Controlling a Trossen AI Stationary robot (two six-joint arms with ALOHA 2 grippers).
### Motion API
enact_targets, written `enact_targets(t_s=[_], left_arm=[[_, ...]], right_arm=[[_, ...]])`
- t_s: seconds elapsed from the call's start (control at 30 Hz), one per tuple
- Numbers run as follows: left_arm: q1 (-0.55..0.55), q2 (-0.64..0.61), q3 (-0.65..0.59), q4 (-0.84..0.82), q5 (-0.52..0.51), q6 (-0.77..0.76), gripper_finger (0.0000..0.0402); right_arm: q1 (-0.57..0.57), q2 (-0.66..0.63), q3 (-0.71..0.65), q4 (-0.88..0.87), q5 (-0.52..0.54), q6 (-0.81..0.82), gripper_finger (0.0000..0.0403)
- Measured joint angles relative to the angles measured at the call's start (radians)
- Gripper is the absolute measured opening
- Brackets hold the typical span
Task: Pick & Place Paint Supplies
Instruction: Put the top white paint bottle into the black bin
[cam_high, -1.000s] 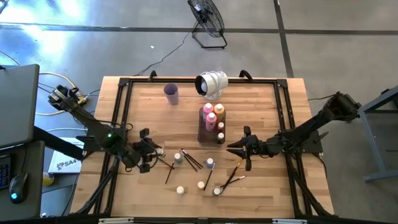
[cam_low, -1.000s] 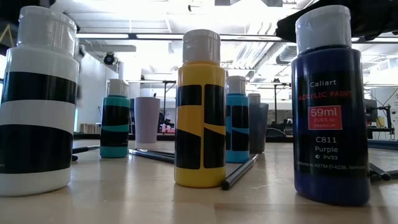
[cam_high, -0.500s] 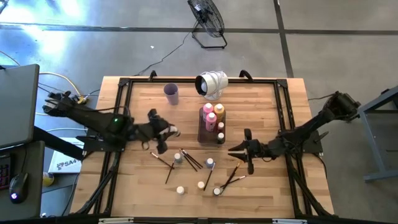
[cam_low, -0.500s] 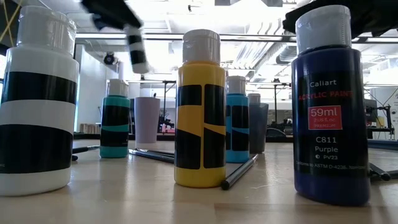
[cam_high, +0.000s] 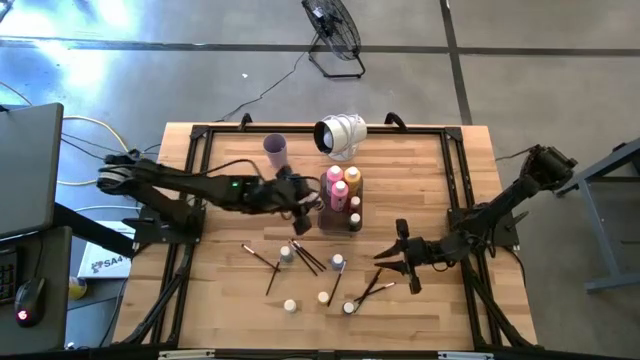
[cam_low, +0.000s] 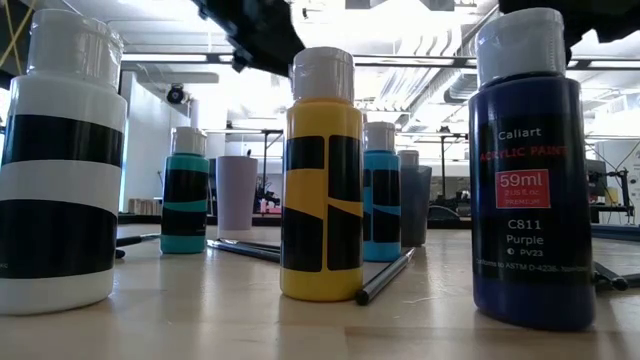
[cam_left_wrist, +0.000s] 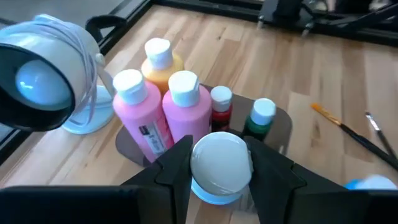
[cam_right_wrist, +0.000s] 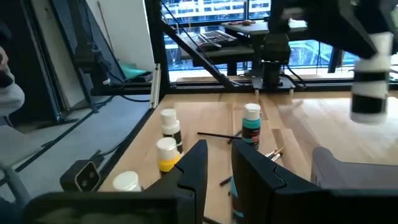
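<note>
My left gripper (cam_high: 302, 212) hangs just left of the dark clear tray (cam_high: 328, 212) and is shut on a small black-and-white striped bottle (cam_right_wrist: 369, 87) with a white cap (cam_left_wrist: 221, 163). The tray (cam_left_wrist: 280, 121) holds two pink bottles (cam_left_wrist: 186, 109), an orange one (cam_left_wrist: 158, 62) and two tiny ones (cam_left_wrist: 261, 115). Several small bottles (cam_high: 287, 255) and paintbrushes (cam_high: 305, 257) lie on the wood near the front. My right gripper (cam_high: 392, 257) hovers right of them, its fingers (cam_right_wrist: 198, 165) a little apart with nothing between. My left gripper pinches the small bottle at its white cap (cam_left_wrist: 200, 163), one finger on either side. The fingers slant down from the table's left. The bottle hangs upright below them (cam_right_wrist: 368, 102), clear of the table, beside the tray's left edge.
A lilac cup (cam_high: 276, 150) and a white lamp-like head (cam_high: 340, 135) stand at the far side. In the low view a white-and-black (cam_low: 60, 160), a yellow (cam_low: 322, 175) and a purple bottle (cam_low: 530, 190) stand close. A black frame rims the table (cam_high: 200, 170).
My left gripper has swung from the table's left front toward the right and far side, rising a little, and carried the striped bottle up to the tray's left edge. My right gripper has drifted slightly toward the near edge.
</note>
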Motion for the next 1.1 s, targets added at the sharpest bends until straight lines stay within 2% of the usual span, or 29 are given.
enact_targets(t_s=[0.17,0.43,0.67,1.1], left_arm=[[0.014,0.1,0.052,0.01,0.007,-0.004,0.0127],[0.024,0.183,0.055,0.11,0.007,-0.007,0.0127],[0.024,0.248,0.054,0.107,0.0,-0.048,0.0127],[0.096,0.305,0.054,0.102,0.006,-0.117,0.0127]], right_arm=[[0.027,0.0,0.0,0.0,0.002,0.0,0.0064],[0.04,0.0,0.0,0.0,0.002,0.0,0.0064],[0.04,0.0,0.0,0.0,0.002,0.0,0.0064],[0.04,0.0,0.0,0.008,0.002,0.002,0.0064]])
